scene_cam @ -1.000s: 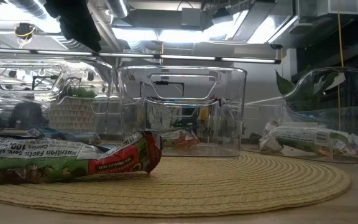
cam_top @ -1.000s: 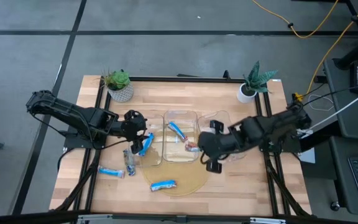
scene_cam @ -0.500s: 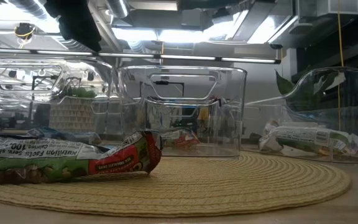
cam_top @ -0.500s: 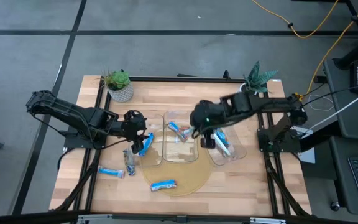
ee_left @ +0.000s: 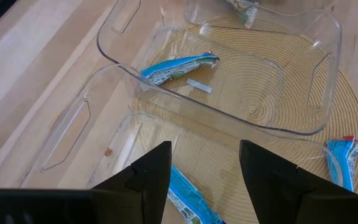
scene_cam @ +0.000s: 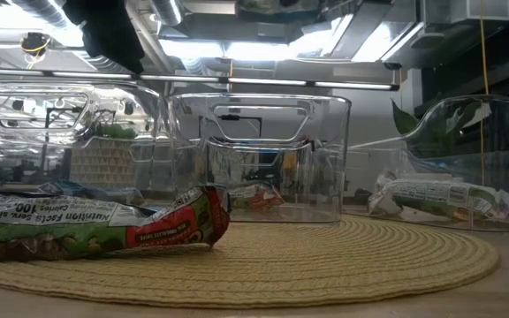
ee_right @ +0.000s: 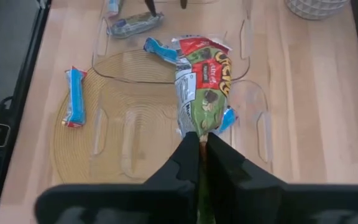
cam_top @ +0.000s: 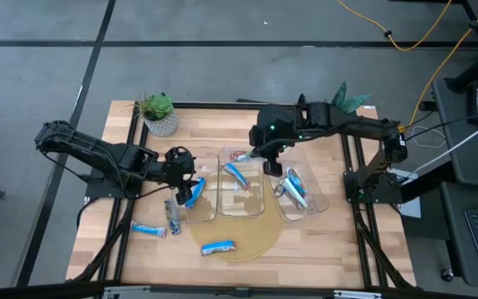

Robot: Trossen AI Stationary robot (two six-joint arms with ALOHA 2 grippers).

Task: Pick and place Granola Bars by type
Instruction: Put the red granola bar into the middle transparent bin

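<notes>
**Right arm swings a red-and-green bar over the middle bin**

On the desk (cam_top: 305, 241), the right arm has swept from beside the near end of the middle bin (cam_top: 256, 208) to its far end. Its right hand (ee_right: 199, 138) is clenched on a red-and-green bar (ee_right: 201, 84), apparently ready to drop it. The left hand (ee_left: 204, 165), fingers spread and empty, hovers over the left bin (ee_left: 73, 124) as before. Blue bars (cam_top: 218, 247) wait on the mat (cam_top: 247, 237); bin walls may obstruct.

The left hand (cam_top: 191, 184) hangs low with its fingers (ee_left: 148, 171) spread apart. The right hand (cam_top: 260, 158) reaches across from the far right, fingers (ee_right: 188, 152) pinched tight.
</notes>
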